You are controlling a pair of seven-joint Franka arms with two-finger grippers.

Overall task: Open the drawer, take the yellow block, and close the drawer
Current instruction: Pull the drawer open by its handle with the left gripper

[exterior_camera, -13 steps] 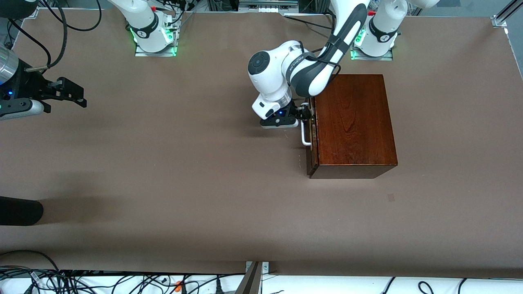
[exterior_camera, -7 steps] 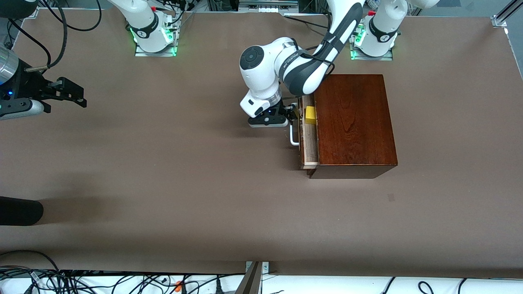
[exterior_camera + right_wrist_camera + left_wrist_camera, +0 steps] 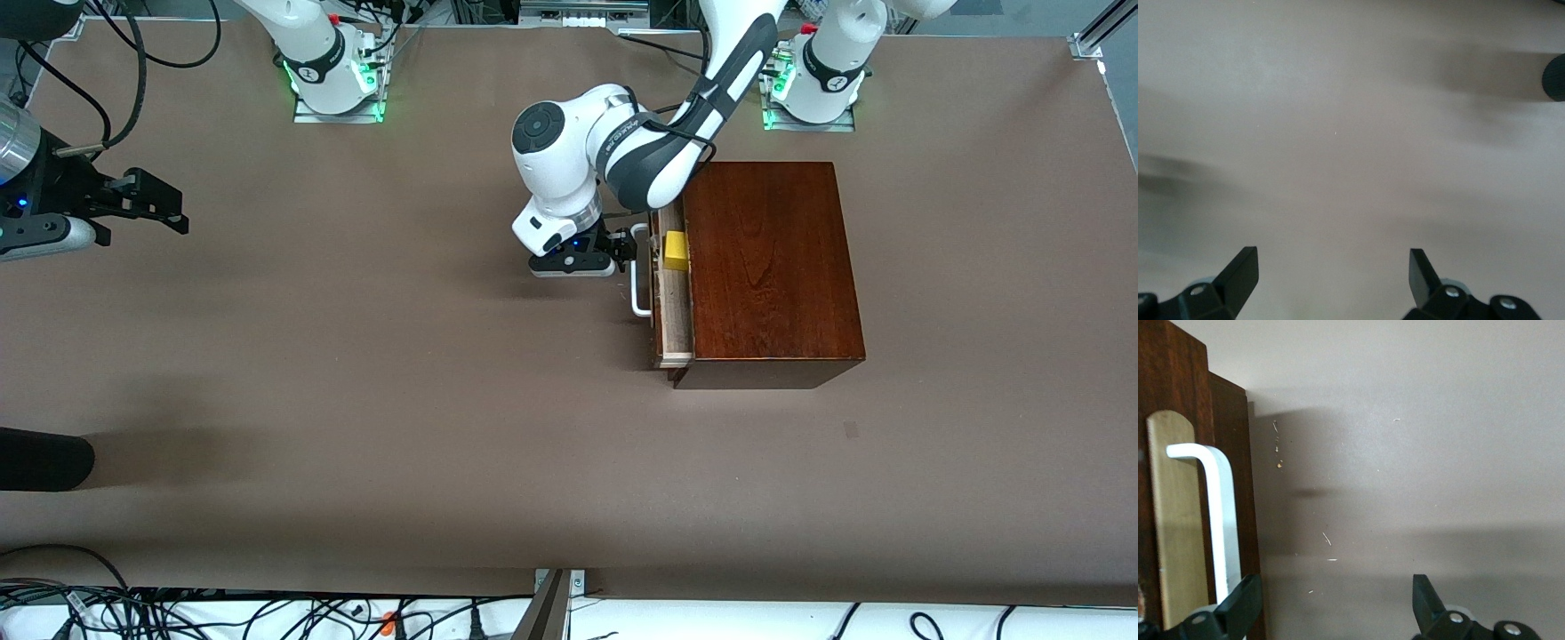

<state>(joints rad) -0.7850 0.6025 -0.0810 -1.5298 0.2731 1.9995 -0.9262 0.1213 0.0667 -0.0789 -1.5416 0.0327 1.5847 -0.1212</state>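
**Drawer partly out, yellow block lying in it**

We see the drawer (image 3: 672, 293) of the dark wooden box (image 3: 769, 262) pulled a short way out toward the right arm's end of the table, showing a narrow strip of its pale inside. The yellow block (image 3: 676, 251) sits in that strip, at the part of the drawer farther from the front camera, just beside the edge of the box top. Nothing grips it.

The white handle (image 3: 638, 271) stands on the drawer front. The left gripper (image 3: 625, 249) is low, just beside the end of this handle that lies farther from the front camera. In the left wrist view its fingers (image 3: 1238, 607) stand wide apart, and one of them is right at the white bar (image 3: 1221, 520), while the other is over bare table (image 3: 1418, 453). We cannot tell whether that finger touches the bar. The jaws hold nothing.

The right gripper (image 3: 169, 209) waits at the right arm's end of the table, well apart from the box. We see its fingers (image 3: 1238, 270) spread wide in the right wrist view, with only the brown tabletop between them.
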